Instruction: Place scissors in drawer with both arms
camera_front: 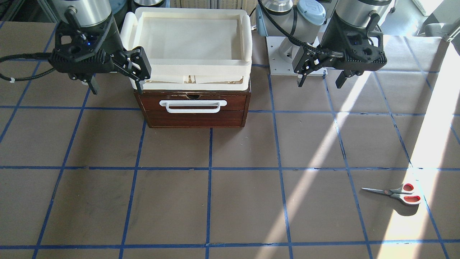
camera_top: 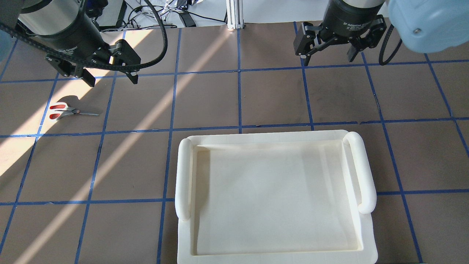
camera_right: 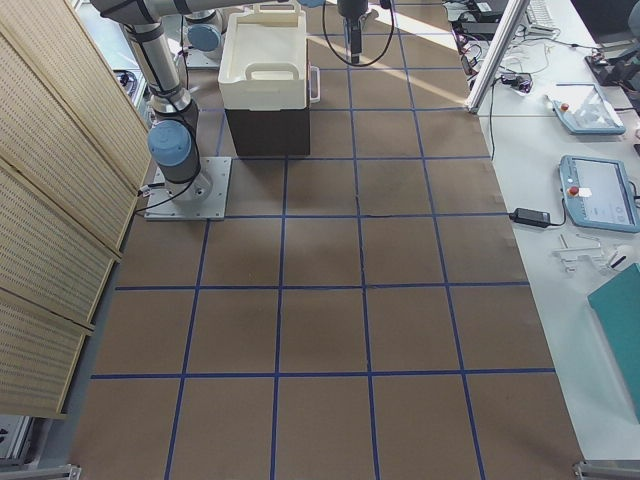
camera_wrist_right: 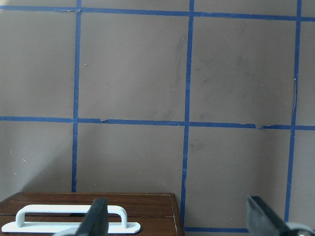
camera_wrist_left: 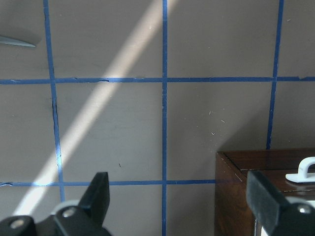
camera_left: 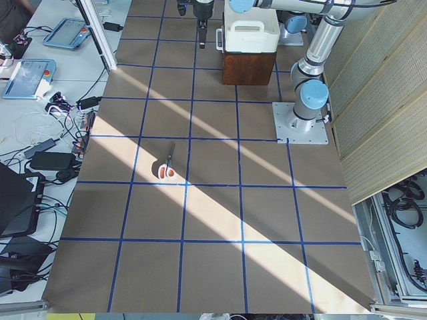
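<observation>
step: start, drawer shut | left pincer wide, empty | right pincer wide, empty | scissors flat on tabletop, well apart from drawer (left pincer's side) | next, I think: right pulls handle, left grabs scissors

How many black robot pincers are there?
2. The left black two-finger pincer hangs open on the side of the small silver scissors with red-lined handles. The right black pincer hangs open near the cream plastic tray. Both are empty.
</observation>
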You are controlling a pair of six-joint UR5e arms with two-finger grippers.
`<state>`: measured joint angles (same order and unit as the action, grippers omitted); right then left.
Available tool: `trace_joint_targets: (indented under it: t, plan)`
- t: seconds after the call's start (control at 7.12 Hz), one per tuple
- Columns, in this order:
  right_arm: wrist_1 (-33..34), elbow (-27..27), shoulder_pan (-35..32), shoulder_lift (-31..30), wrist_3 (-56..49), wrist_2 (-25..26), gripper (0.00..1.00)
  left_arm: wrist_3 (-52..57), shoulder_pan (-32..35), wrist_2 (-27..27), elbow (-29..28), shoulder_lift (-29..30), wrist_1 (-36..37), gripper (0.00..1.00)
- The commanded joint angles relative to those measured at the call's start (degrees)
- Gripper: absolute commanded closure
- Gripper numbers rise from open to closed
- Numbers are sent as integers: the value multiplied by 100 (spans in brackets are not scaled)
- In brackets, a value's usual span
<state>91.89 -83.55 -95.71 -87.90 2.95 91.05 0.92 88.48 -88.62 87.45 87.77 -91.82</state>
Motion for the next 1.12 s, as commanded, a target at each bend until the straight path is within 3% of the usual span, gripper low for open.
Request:
trace_joint_targets:
  t: [0.0,0.56,0.84,0.98]
  plan:
    - [13,6,0,1,-5,0,0,4,-6,20,0,12,-3,0]
    - [-39,-116,-44,140,-223,-34,0,405,-67,20,9,65,6,0]
    - [-91,-126,-211,369,-2279,-560,0,1109,-356,29,0,83,6,0]
    - [-335,-126,-263,518,-2552,-579,0,2069,-619,21,0,117,41,0]
